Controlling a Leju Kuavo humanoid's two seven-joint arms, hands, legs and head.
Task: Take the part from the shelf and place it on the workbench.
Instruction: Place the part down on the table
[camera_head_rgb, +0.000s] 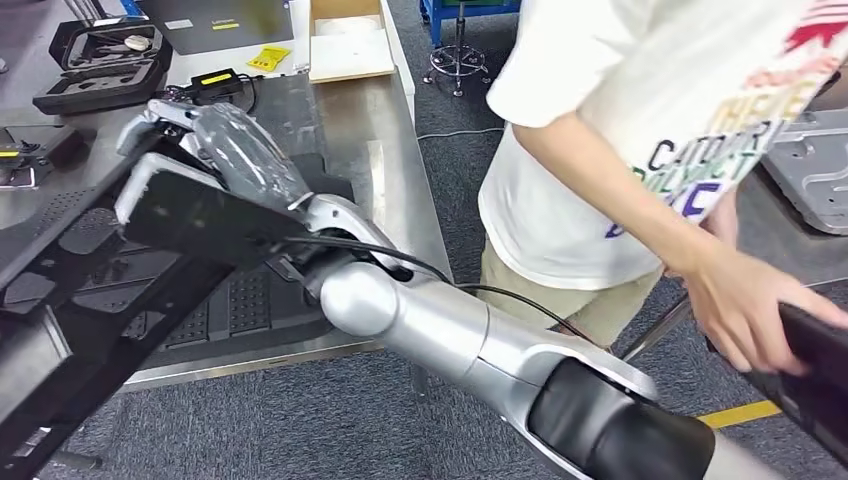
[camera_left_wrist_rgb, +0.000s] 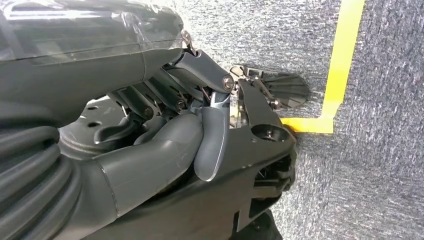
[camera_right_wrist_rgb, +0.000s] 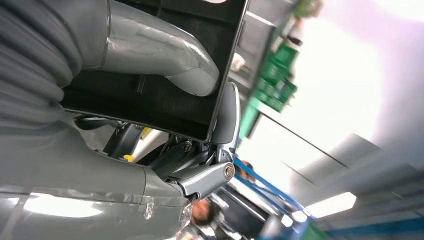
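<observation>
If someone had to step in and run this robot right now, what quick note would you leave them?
Right robot hand: grips one end of the long black part, thumb and fingers clamped on its edge.
Left robot hand: holds the part's other end.
The part is off the shelf and carried over the steel workbench, not yet set down.
A person stands close on the right, handling another black piece.
Left: lower the part onto the workbench, then let go.

A person in a white printed T-shirt (camera_head_rgb: 640, 150) stands just beside the steel counter (camera_head_rgb: 385, 140), blocking its right side. Black moulded plastic trays (camera_head_rgb: 240, 305) cover the near counter; an open black case (camera_head_rgb: 100, 60) and a flat cardboard box (camera_head_rgb: 350, 45) crowd the far end.
</observation>
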